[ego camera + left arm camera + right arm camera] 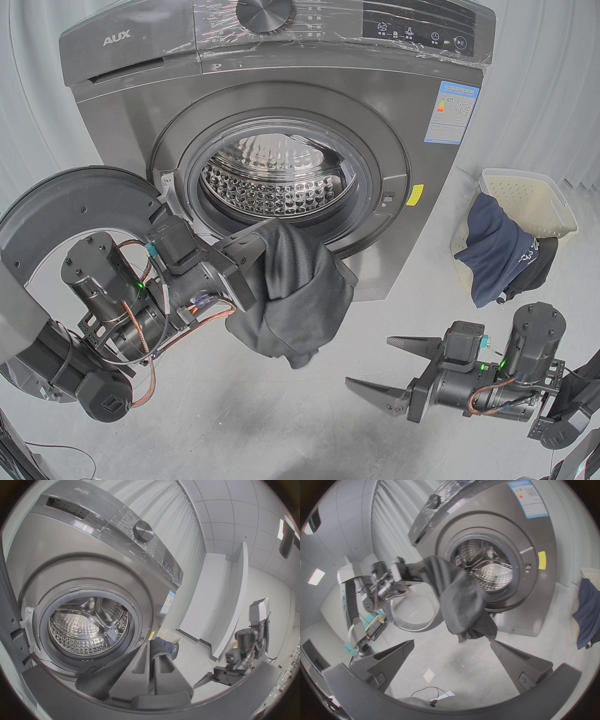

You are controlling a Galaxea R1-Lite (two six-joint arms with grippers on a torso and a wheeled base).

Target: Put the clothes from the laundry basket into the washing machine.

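The left tool (pixel 259 237) clamps a dark grey garment (pixel 300 300) hanging at the lower rim of the washing machine's (pixel 375 112) open drum. The right tool (pixel 369 361), fingers spread, hangs over the floor (pixel 250 406) near the laundry basket (pixel 537 200), which has navy clothing (pixel 497 250) draped over its rim.

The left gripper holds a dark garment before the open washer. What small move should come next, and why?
Probably move the left gripper forward and slightly up, into the drum: it is shut on the dark garment, which hangs outside, in front of its lower rim.

L arm (pixel 187 275) up, jaws tight; R arm (pixel 475 381) low, jaws wide
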